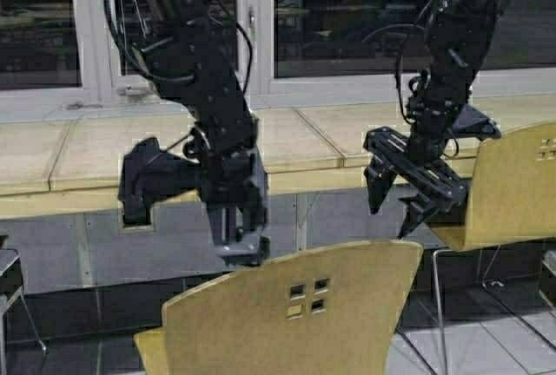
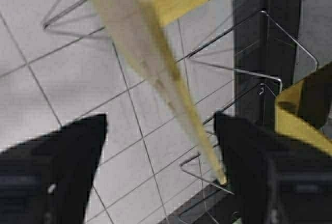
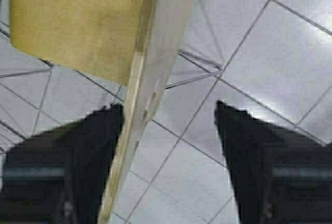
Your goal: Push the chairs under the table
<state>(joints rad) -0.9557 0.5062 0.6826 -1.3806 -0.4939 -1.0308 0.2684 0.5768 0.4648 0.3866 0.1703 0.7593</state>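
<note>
Setting: dark windows point(image 1: 365, 10) run behind the table point(image 1: 174, 154), a long beige counter with a pale yellow edge, over grey floor tiles point(image 3: 270, 53).
Near chair point(image 1: 295, 314): mustard shell, backrest top just before the table edge, seat not yet under it.
Second chair point(image 1: 512, 184): at the table's right end, close against its edge.
Left gripper point(image 1: 239, 236): over the near chair's backrest rim, jaws spread wide astride it.
Right gripper point(image 1: 401, 194): jaws wide, straddling the same rim toward the second chair.
Handling: likely light and stiff on thin chrome legs point(image 2: 259, 73); smooth shell may slip, so the backrest's top rim looks the best hold.
</note>
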